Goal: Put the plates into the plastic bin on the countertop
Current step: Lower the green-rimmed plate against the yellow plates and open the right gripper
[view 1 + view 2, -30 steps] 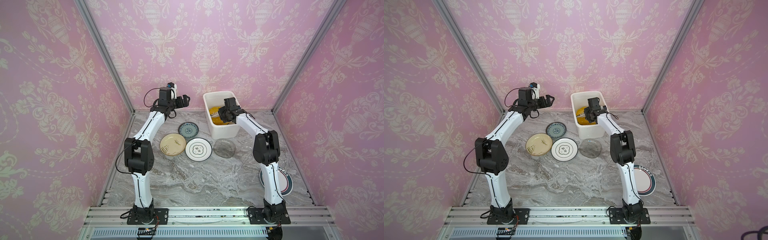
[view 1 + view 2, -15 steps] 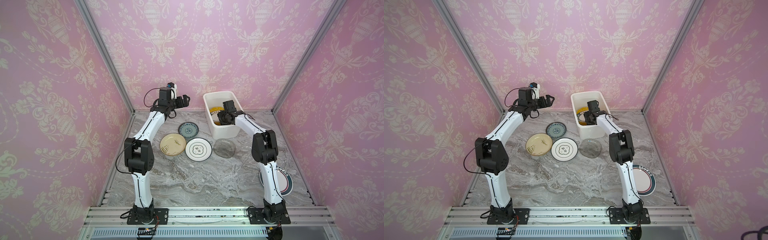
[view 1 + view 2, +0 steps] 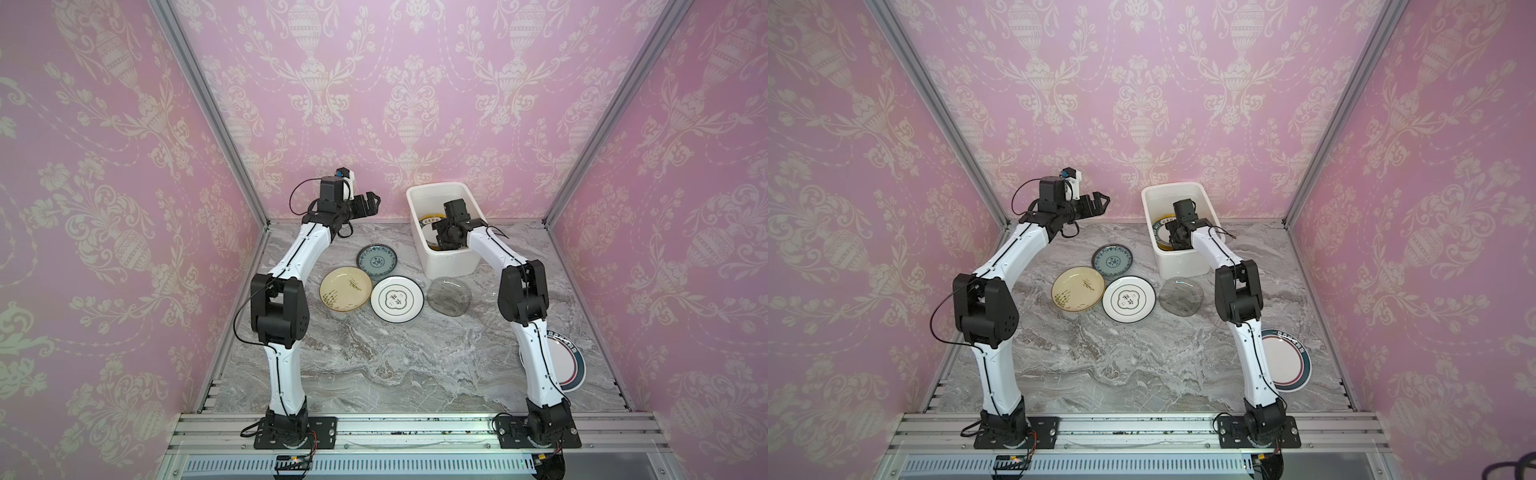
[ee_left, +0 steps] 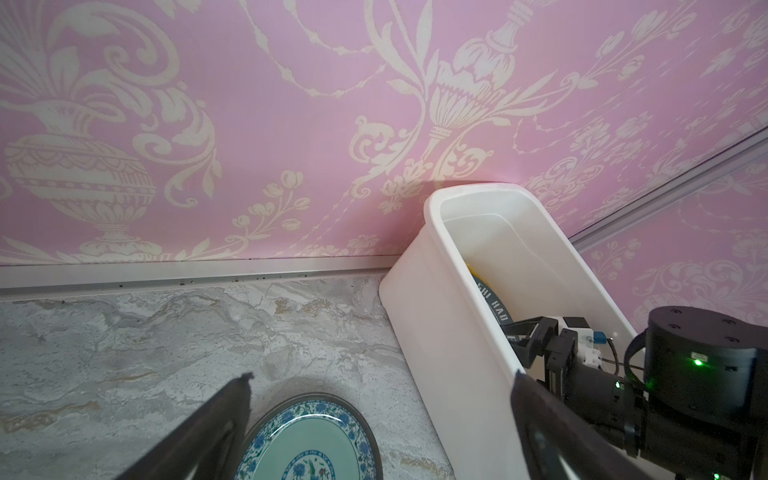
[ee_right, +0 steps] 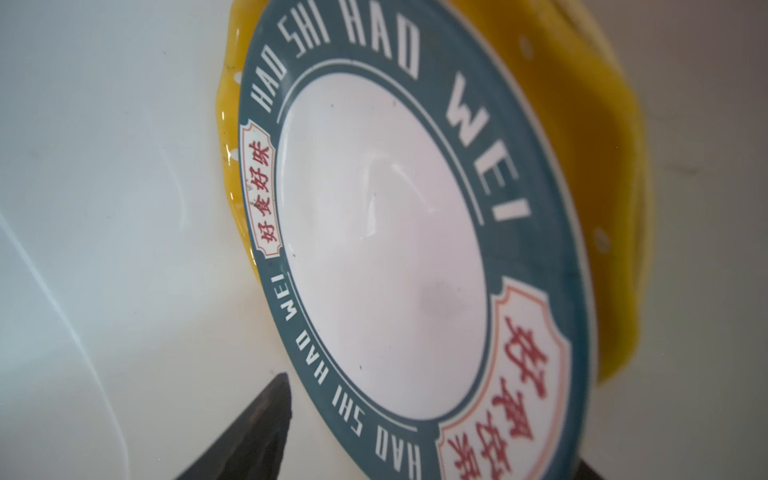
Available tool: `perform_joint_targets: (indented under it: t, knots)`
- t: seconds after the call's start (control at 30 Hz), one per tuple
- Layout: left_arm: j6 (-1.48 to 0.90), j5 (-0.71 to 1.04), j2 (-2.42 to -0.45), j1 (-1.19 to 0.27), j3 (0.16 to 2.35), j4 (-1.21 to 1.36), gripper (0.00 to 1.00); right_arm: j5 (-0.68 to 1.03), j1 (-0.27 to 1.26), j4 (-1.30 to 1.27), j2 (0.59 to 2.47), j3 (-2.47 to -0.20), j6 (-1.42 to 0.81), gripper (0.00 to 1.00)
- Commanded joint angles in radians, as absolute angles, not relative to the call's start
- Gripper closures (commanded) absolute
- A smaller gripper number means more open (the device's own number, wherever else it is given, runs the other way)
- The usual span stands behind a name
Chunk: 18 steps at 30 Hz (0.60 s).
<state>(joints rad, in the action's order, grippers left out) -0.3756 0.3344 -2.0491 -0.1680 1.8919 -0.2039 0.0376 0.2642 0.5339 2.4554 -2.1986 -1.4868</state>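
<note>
While the right gripper (image 3: 441, 237) sits down inside the bin (image 3: 446, 266) at the worktop's (image 3: 374, 365) back edge, I see its jaws spread either side of the lettered plate's (image 5: 382, 249) rim (it's leaning on a yellow plate (image 5: 602, 166)). Left gripper (image 3: 373, 203) hangs wide open, empty, near the back-left corner.

Holds left arm (image 3: 299, 253) up high, elbow bent, with left claw (image 3: 375, 203) spread wide. Reaches right arm (image 3: 494, 249) far forward and dips right claw (image 3: 441, 239) downward, fingers apart.
</note>
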Motion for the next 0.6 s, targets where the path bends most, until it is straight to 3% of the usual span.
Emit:
perform_joint_targets:
  t: [0.0, 0.2, 0.37, 0.57]
  knots:
    - [-0.379, 0.341, -2.065, -0.169, 1.928, -0.212, 0.01, 0.035, 0.252, 0.587, 2.495, -2.249, -1.477, 0.23]
    - [-0.384, 0.338, -2.070, -0.168, 1.932, -0.217, 0.01, 0.037, 0.249, 0.599, 2.514, -2.269, -1.466, 0.16]
    - [-0.380, 0.337, -2.077, -0.168, 1.950, -0.228, 0.01, 0.030, 0.245, 0.608, 2.514, -2.292, -1.433, 0.00]
    - [-0.370, 0.338, -2.067, -0.168, 1.954, -0.236, 0.01, 0.021, 0.244, 0.602, 2.513, -2.323, -1.407, 0.00]
